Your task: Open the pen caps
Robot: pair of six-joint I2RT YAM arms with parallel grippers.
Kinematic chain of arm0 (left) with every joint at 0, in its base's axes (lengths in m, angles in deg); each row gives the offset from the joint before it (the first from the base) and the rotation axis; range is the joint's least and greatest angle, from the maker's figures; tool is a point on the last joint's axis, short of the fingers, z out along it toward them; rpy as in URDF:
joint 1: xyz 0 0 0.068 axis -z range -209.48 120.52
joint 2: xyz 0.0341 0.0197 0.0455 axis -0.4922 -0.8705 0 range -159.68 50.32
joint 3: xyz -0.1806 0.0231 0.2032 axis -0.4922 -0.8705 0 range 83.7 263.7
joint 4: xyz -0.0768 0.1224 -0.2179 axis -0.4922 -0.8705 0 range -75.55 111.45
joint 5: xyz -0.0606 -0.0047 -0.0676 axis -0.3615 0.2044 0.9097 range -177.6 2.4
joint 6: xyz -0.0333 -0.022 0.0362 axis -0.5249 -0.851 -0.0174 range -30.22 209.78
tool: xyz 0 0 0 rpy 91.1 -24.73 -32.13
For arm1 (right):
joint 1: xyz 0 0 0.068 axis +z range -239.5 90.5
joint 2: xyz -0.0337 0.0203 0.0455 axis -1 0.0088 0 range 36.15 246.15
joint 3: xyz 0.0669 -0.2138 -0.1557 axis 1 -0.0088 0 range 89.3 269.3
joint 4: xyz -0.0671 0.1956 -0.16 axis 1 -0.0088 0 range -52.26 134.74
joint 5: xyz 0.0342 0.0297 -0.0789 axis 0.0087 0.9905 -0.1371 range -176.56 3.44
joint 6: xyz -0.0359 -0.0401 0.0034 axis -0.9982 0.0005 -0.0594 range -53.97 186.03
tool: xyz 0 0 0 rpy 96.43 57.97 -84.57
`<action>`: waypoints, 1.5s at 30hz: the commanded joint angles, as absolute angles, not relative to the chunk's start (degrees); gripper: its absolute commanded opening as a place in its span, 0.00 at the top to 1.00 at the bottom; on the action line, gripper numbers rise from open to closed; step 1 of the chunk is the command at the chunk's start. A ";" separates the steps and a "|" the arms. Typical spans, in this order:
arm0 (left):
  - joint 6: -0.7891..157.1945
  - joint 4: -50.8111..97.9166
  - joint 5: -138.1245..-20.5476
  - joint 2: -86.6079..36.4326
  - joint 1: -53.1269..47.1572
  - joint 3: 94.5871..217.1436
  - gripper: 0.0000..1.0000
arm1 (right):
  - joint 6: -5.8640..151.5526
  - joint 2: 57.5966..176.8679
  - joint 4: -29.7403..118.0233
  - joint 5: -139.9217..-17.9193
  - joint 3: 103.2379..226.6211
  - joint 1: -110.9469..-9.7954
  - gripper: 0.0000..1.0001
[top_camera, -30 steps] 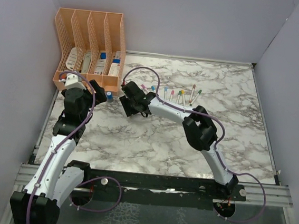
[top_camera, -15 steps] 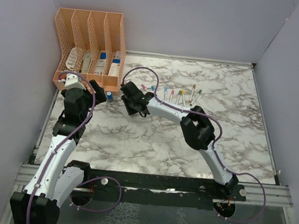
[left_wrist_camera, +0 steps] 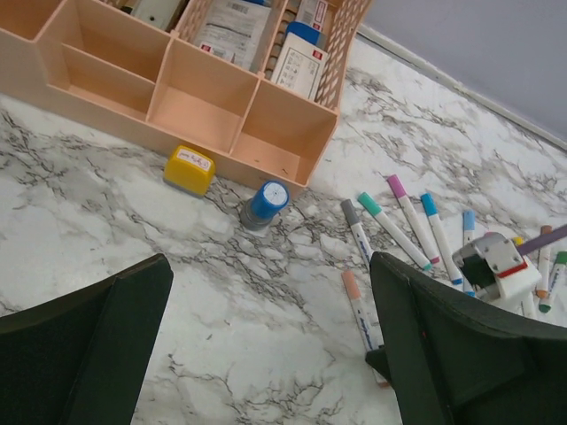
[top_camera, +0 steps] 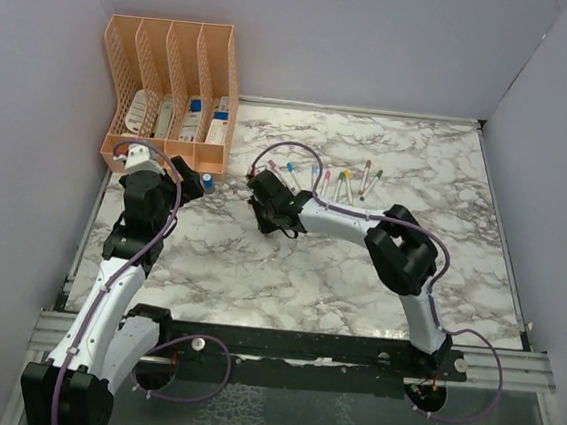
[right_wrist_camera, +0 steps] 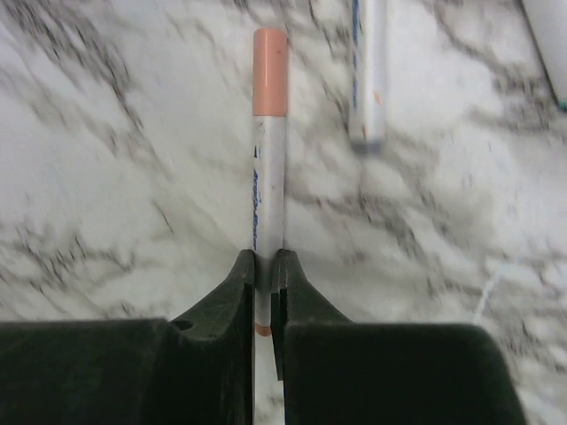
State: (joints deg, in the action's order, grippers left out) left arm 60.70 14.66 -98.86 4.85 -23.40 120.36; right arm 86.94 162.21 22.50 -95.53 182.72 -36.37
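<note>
The right claw point(right_wrist_camera: 268, 264) clamps the pen point(right_wrist_camera: 268, 190) by its barrel, left claw point(left_wrist_camera: 270, 345) gapes empty; narrow pinch may let it swivel when the peach cap point(right_wrist_camera: 270, 71) is tugged.

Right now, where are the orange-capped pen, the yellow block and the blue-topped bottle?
orange-capped pen point(right_wrist_camera: 269, 177): right wrist view, on its white barrel.
yellow block point(left_wrist_camera: 190, 168): left wrist view, on its top face.
blue-topped bottle point(left_wrist_camera: 269, 196): left wrist view, on its blue top.

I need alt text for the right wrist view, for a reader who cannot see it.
The right hand is shut on a white pen whose peach cap is on, with the marble table beneath. A second pen lies nearby, apart.
</note>
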 commanded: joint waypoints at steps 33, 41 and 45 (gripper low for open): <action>30.39 53.28 -68.29 -18.60 -10.35 123.34 0.17 | 79.28 112.55 42.32 -97.57 145.90 -35.97 0.99; 32.14 53.95 -67.46 -22.46 -6.73 126.15 0.30 | 78.79 111.47 42.19 -97.28 145.29 -35.97 0.99; 32.97 53.97 -67.14 -23.09 -6.07 126.41 0.39 | 78.55 111.39 41.87 -97.28 145.19 -35.97 0.99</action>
State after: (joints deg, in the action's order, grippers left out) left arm 31.33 51.69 -68.86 -22.65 -6.72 124.65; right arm 79.44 113.25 41.64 -96.60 145.96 -36.31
